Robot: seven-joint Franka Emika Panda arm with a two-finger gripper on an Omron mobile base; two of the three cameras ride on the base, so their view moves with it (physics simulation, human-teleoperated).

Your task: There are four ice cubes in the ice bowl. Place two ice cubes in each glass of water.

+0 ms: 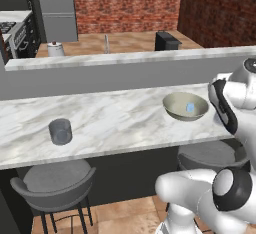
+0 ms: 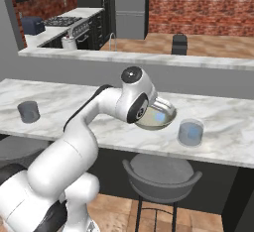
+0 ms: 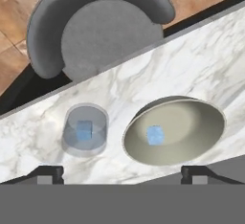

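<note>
The counter (image 3: 191,70) looked like polished white marble with grey veins. The ice bowl (image 3: 201,137) had a matt, ceramic-like beige finish. The near glass (image 3: 85,131) was clear and smooth, holding a translucent blue ice cube (image 3: 84,130). The stool seat (image 3: 103,31) looked matt grey, the floor (image 3: 14,31) tiled.

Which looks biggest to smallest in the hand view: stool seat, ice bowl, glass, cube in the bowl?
1. stool seat
2. ice bowl
3. glass
4. ice cube in the bowl

The stool sits lower, farther from the camera, yet looks largest.
</note>
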